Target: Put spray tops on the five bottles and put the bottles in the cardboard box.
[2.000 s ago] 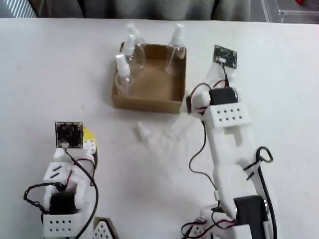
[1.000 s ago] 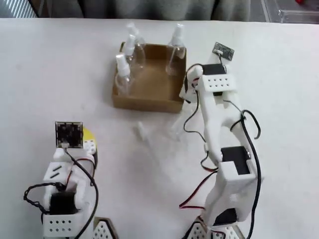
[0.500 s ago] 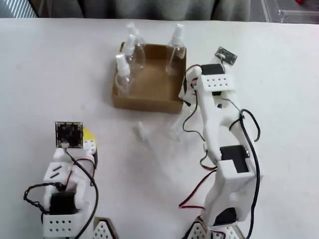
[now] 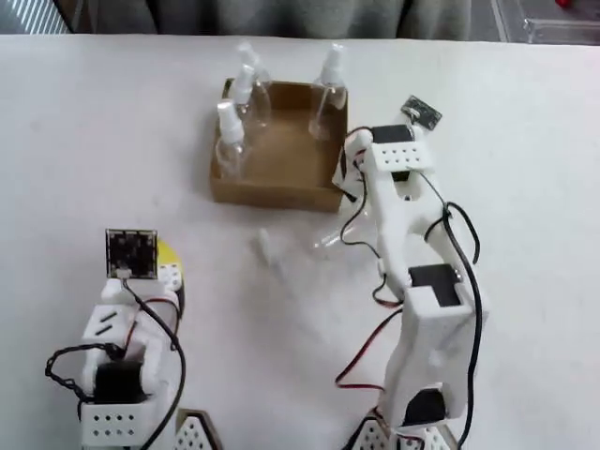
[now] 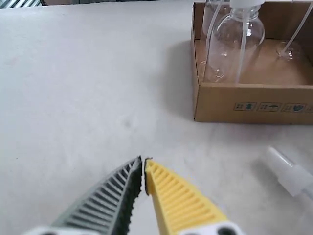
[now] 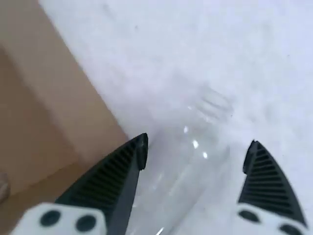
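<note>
My left arm has stayed parked at the near left of the worktop [image 4: 94, 141]. My right arm has stretched forward from the near side and now reaches the near right corner of the cardboard box [image 4: 272, 194]. Four capped bottles [image 4: 231, 145] already stand in the box, so I judge this reach is for the last one. The loose spray top [image 4: 265, 247] lies on the worktop just near of the box, and the uncapped bottle [image 4: 328, 240] lies on its side to the right of it.

My left pincer [image 5: 143, 164] is closed tip to tip, holding nothing, pointing at bare worktop. My right pincer [image 6: 196, 143] is spread wide with a jaw on each side of the clear bottle. It has not clamped, and I cannot tell whether either jaw touches the bottle.
</note>
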